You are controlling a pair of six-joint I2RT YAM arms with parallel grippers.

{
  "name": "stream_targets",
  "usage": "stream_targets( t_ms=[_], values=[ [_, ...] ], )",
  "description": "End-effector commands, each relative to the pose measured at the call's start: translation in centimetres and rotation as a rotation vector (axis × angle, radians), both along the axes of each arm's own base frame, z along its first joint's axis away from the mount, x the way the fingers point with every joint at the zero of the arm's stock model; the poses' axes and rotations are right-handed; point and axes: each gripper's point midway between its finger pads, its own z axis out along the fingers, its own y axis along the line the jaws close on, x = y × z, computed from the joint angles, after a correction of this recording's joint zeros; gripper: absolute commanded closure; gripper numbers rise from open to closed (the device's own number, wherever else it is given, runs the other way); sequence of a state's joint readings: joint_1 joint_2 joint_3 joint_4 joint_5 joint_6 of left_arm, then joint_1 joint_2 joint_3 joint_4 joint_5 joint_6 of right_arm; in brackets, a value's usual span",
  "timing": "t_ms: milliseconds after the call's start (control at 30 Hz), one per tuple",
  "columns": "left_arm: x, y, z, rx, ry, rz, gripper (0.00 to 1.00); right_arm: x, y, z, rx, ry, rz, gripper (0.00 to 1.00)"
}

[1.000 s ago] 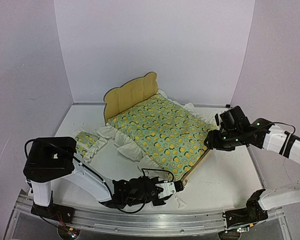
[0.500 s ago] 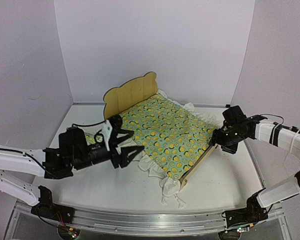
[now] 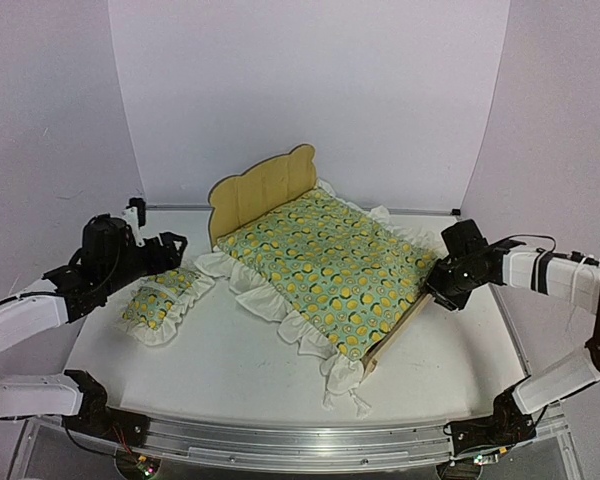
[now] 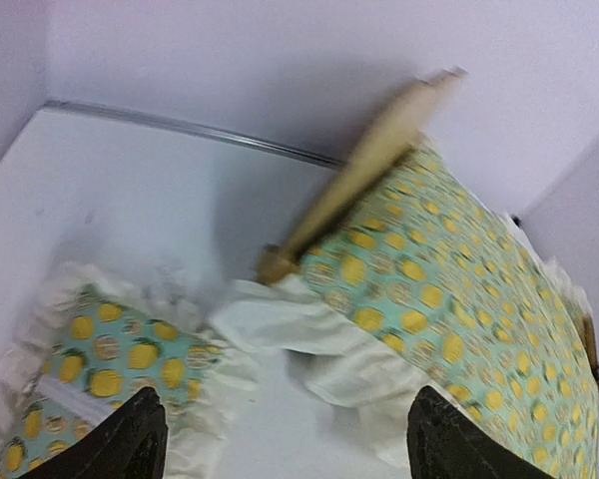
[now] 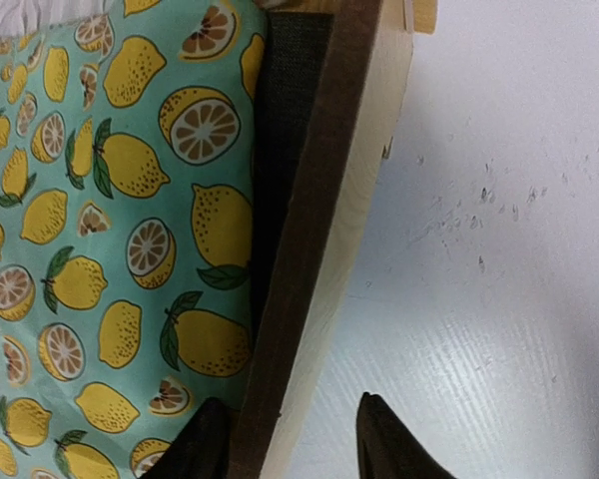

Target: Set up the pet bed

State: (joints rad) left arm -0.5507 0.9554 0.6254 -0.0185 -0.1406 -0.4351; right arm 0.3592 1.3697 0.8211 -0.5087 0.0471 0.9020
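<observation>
One wide white tabletop [image 3: 230,370], walled on three sides by pale panels. The pet bed [image 3: 262,190] sits mid-tabletop, set at a slant: bear-ear headboard toward the back wall, foot end toward the near right.

Quilt [image 3: 320,265], green with yellow lemons, covers nearly the whole bed. Its white ruffle spills over the bed's two long sides onto the tabletop. This hides the left rail from the overhead camera.

Foot-end rail [image 5: 349,200] bare, pale plywood. A thin strip of dark grey base panel [image 5: 285,150] shows between the quilt's edge and the rail.

Pillow [image 3: 158,305], same lemon print and ruffle, lies flat on the tabletop left of the bed. It is off the frame, close beside the quilt's ruffle.

My left fingers [image 3: 168,243] are spread wide and hold nothing. They hang above the pillow's far end, left of the headboard corner, and face the bed.

My right fingers [image 3: 448,290] are parted and astride the foot-end rail near its right end. One tip sits over the quilt side, the other over the tabletop side. A sliver of white tabletop shows between rail and outer tip, so no clamp.
</observation>
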Motion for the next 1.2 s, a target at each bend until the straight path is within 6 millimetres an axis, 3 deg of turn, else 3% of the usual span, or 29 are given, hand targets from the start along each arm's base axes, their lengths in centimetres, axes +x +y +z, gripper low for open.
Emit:
stream_targets(
  t_ms=[0, 100, 200, 367, 500, 667, 733, 833, 933, 1000, 1067, 1167],
  values=[
    [1.5, 8.0, -3.7, -0.056, 0.169, 0.283, 0.14, -2.9, -4.7, -1.8, -0.071, 0.039, -0.186, 0.6],
    [2.6, 10.6, -5.5, -0.062, 0.221, 0.354, 0.11, -5.8, -7.8, -2.2, -0.095, 0.051, -0.283, 0.62],
    [3.9, 10.5, -8.0, -0.01, 0.304, 0.333, 0.08, -8.3, -10.1, -1.4, -0.143, 0.028, -0.348, 0.6],
    [4.9, 9.2, -13.0, 0.078, 0.456, 0.246, 0.06, -10.7, -12.1, 0.6, -0.195, -0.024, -0.395, 0.4],
    [4.7, 11.0, -15.3, 0.191, 0.495, 0.326, 0.05, -9.9, -12.7, 3.8, -0.25, -0.111, -0.347, 0.2],
    [5.4, 10.1, -15.9, 0.263, 0.506, 0.305, 0.07, -7.0, -10.7, 10.3, -0.286, -0.253, -0.097, 0.07],
    [5.8, 9.4, -17.3, 0.263, 0.548, 0.278, 0.16, -5.8, -8.9, 13.0, -0.269, -0.315, 0.046, 0.04],
    [6.0, 8.2, -18.6, 0.23, 0.594, 0.224, 0.43, -4.2, -5.3, 16.6, -0.195, -0.441, 0.254, 0.02],
    [6.0, 7.2, -16.8, 0.179, 0.528, 0.172, 0.78, -3.1, -0.5, 18.4, -0.06, -0.484, 0.483, 0.02],
    [6.1, 6.6, -13.6, 0.145, 0.454, 0.135, 0.9, -2.6, 3.3, 19.5, 0.018, -0.522, 0.633, 0.02],
    [5.9, 6.5, -8.9, 0.108, 0.348, 0.125, 0.99, -3.1, 7.9, 21.1, 0.07, -0.582, 0.787, 0.02],
    [4.6, 5.7, 0.9, 0.027, 0.117, 0.056, 1.0, -4.0, 14.4, 23.4, 0.168, -0.643, 0.973, 0.02]
  ],
)
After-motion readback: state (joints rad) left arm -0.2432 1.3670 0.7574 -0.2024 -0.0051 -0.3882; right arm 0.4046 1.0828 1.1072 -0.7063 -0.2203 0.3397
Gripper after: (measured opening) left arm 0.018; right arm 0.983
